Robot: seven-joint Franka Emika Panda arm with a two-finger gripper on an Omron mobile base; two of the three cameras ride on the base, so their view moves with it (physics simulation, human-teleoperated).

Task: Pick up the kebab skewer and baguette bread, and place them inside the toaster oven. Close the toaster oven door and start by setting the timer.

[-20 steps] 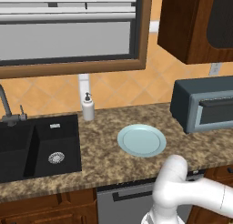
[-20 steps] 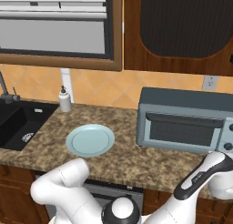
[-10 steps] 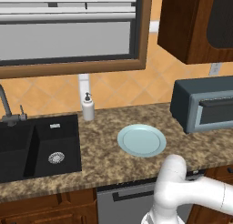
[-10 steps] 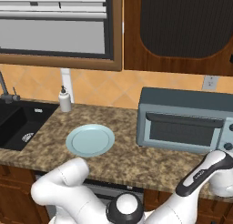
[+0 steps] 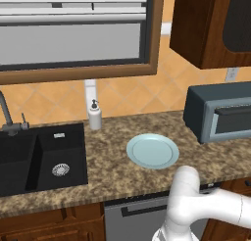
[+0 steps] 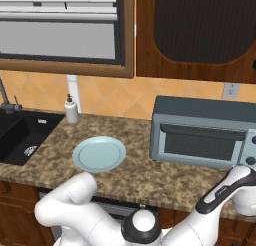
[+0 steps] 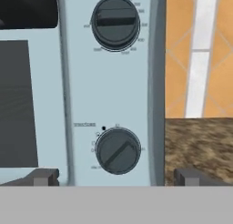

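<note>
Two knobs on the toaster oven (image 6: 202, 137) control panel sit right in front of the hand: upper knob (image 7: 115, 22) and lower knob (image 7: 118, 150), the lower one close above the fingertips. Toaster oven door (image 6: 200, 145) looks shut, handle bar across the top of it. I'd guess skewer and bread are already inside, can't see them through the glass. So the step in hand is likely the timer. Which knob is the timer I can't read, labels too small. To do it well: centre the dial between the fingers, close squarely on its ridge, then rotate the wrist without sliding off. Gripper (image 7: 117, 176) jaws spread wide, holding nothing. Arm is folded low, forearm reaching right along the counter edge (image 6: 150, 187), hand pointing at the oven's right end
</note>
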